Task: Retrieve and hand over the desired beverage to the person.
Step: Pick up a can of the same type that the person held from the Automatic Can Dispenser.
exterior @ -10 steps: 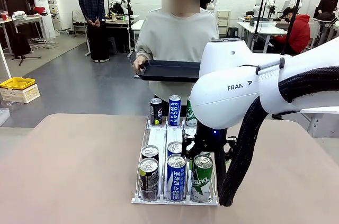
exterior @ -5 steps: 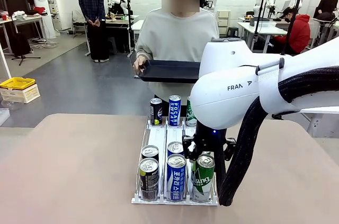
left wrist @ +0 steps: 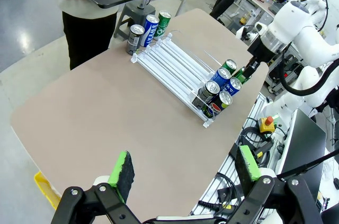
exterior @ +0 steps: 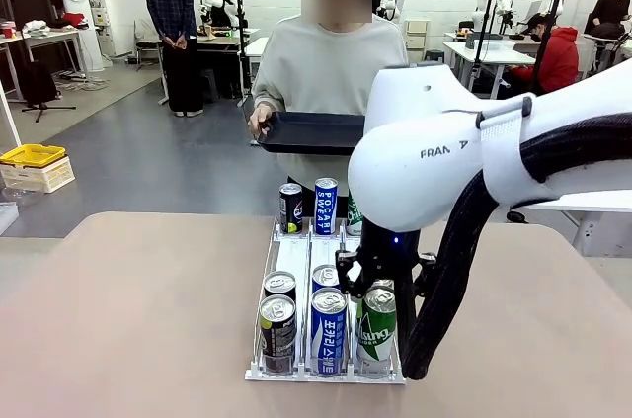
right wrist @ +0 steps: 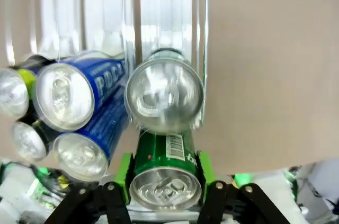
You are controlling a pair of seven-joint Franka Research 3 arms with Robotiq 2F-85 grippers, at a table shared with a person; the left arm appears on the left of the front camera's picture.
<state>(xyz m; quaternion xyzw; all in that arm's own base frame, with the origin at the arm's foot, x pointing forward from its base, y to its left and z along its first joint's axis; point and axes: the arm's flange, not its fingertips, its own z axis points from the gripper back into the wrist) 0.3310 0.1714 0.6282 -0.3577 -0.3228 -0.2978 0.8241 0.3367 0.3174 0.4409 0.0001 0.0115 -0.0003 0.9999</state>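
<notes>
green can (exterior: 376, 325) at the front of the rack's (exterior: 293, 256) right lane is clamped between the right gripper's (exterior: 381, 287) green pads (right wrist: 125, 173), jaws closed on its sides. a second ago it stood straight in its lane; now it leans and sits a little higher, and the arm has risen with it. so, as i judge it, the pick has taken and the lift out has begun. another can (right wrist: 165, 95) lies just behind it. the person (exterior: 326, 62) waits across the table with a dark tray (exterior: 301, 131) held out. the left gripper (left wrist: 185, 167) hangs high above the table, jaws wide, holding nothing.
</notes>
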